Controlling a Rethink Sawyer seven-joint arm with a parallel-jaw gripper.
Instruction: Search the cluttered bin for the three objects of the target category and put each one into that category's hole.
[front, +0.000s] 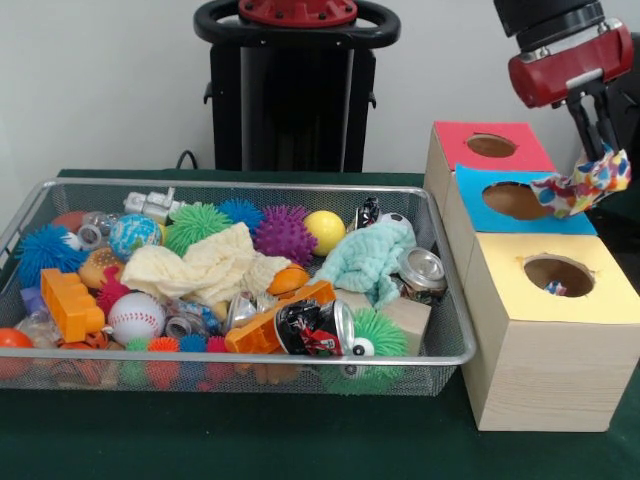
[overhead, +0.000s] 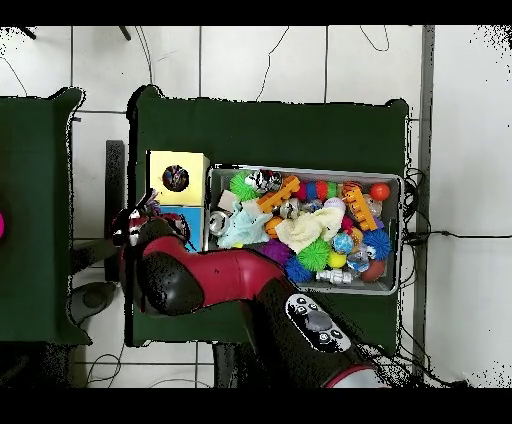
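Note:
My gripper (front: 601, 150) is at the upper right, shut on a confetti-patterned cloth piece (front: 585, 185) that hangs above the right end of the blue-topped box. In the overhead view the gripper (overhead: 133, 224) and the cloth (overhead: 140, 213) are just off the boxes' outer side. The yellow-topped box (front: 550, 330) stands nearest the camera, and its round hole (front: 558, 274) shows a bit of confetti cloth inside; it also shows from overhead (overhead: 176, 179). The wire mesh bin (front: 250, 357) lies to the left, full of clutter. I see no confetti cloth in it.
The red-topped box (front: 490, 145) and the blue-topped box (front: 515, 200) stand behind the yellow one. The bin holds a cream cloth (front: 210, 265), a mint-green cloth (front: 370, 260), crushed cans, spiky balls, a baseball (front: 136, 316) and orange bricks.

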